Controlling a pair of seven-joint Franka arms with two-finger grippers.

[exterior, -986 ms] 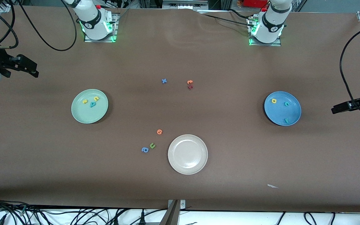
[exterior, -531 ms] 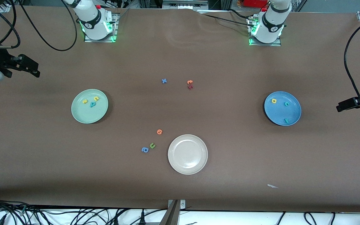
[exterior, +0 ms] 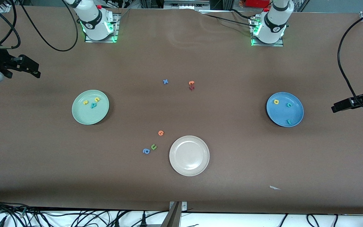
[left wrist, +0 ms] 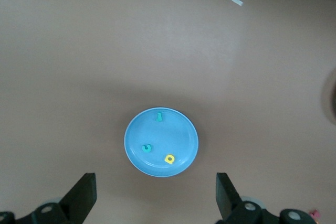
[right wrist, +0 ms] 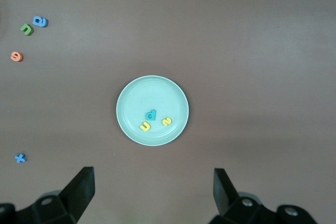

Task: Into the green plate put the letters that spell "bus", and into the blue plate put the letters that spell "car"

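Note:
The green plate [exterior: 88,117] holds the letters that spell "bus": a cyan b [exterior: 93,105], a yellow s [exterior: 85,102] and a yellow u [exterior: 97,99]. The blue plate [exterior: 279,116] holds the letters that spell "car": a yellow a [exterior: 276,101], a cyan c [exterior: 289,105] and a dark-teal r [exterior: 289,121]. My right gripper [exterior: 36,70] hangs open and empty over the table's right-arm end, apart from the green plate [right wrist: 147,94]. My left gripper [exterior: 335,109] hangs open and empty over the left-arm end, apart from the blue plate [left wrist: 176,132].
A cream-white plate [exterior: 189,168] lies nearer the front camera, mid-table. Beside it lie an orange letter [exterior: 160,132], a green u [exterior: 153,147] and a blue a [exterior: 146,151]. Farther back are a blue x [exterior: 165,81] and orange and dark-red letters [exterior: 191,85]. A white scrap [exterior: 274,188] lies near the front edge.
The left gripper swung slightly away from the blue plate and back toward it. The right gripper barely moved. The letters and plates have not moved.

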